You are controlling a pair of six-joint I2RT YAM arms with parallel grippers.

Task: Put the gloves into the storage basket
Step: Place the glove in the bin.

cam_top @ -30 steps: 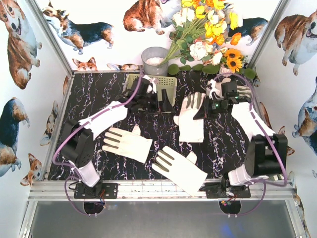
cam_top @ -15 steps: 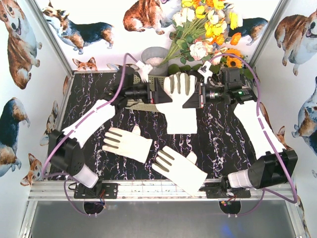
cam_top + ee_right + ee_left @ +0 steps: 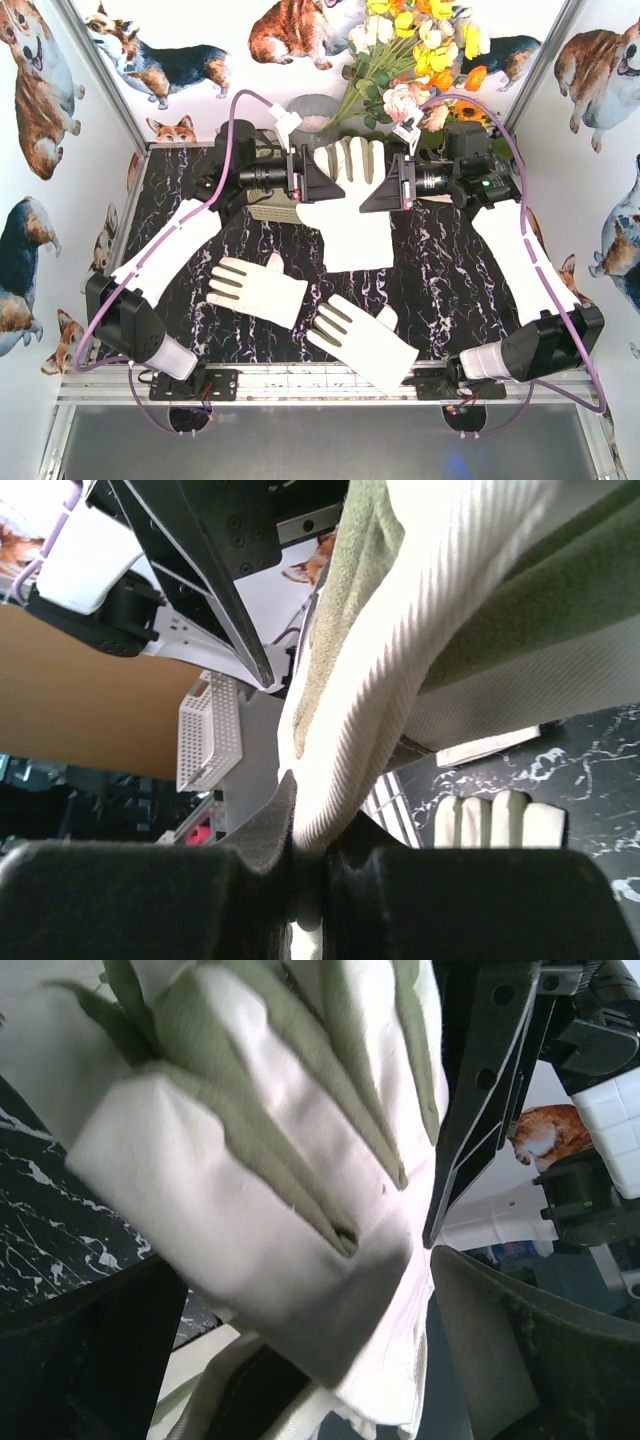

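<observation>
Glove (image 3: pixel 348 205) pinched aloft by right hand (image 3: pixel 388 188), left hand (image 3: pixel 312 180) spread beside it, basket (image 3: pixel 265 212) (mostly hidden) beneath, flowers (image 3: pixel 420 50) behind

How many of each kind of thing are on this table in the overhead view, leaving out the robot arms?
Gloves: 3, one held up in the air and two lying flat
Storage basket: 1, partly hidden
Grey pot: 1
Flower bunch: 1
Total: 6; any further gloves are hidden.
</observation>
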